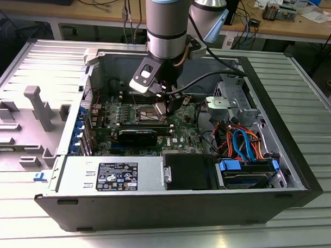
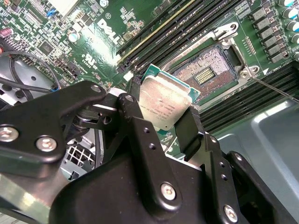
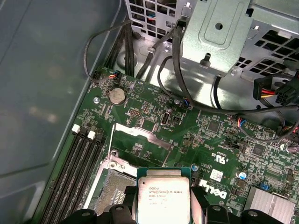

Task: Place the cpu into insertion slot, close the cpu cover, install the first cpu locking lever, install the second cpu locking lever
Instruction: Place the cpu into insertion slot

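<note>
ribbed metal table (image 1: pixel 313 96) | wooden workbench (image 1: pixel 66 13) behind | cables (image 1: pixel 127 8) on it

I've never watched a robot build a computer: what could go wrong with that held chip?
The black pincer grips the small silvery square chip only by its edges, so it might slip. The square dark socket with a silver rim lies open with its contacts bare; a crooked landing could damage them.

the silvery square cpu (image 2: pixel 166 105), pinched in the hand (image 2: pixel 162 116), hung near the bare, open insertion slot (image 2: pixel 205 74); the cpu cover (image 3: pixel 140 134) stood raised.
</note>
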`<state>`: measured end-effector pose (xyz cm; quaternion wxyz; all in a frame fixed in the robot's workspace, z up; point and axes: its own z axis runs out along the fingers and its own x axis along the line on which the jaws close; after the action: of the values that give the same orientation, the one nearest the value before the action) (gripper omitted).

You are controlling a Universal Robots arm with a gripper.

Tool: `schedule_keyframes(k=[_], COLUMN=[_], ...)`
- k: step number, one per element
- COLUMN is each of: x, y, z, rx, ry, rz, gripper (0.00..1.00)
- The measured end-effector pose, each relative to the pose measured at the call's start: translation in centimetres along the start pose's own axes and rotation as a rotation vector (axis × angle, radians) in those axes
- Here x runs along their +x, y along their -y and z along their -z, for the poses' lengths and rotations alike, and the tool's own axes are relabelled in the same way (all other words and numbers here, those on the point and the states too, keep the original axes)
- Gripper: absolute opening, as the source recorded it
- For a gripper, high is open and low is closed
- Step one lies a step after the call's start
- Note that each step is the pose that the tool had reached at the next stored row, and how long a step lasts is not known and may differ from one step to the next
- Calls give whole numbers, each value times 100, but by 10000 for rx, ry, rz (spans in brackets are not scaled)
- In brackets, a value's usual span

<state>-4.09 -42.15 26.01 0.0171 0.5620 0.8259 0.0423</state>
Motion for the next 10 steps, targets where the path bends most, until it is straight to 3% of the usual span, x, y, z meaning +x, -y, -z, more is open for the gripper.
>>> schedule_keyframes(k=[10], x=[0], y=[2], z=[-18], rx=[-2], ry=[5], rz=[-66], gripper=[54])
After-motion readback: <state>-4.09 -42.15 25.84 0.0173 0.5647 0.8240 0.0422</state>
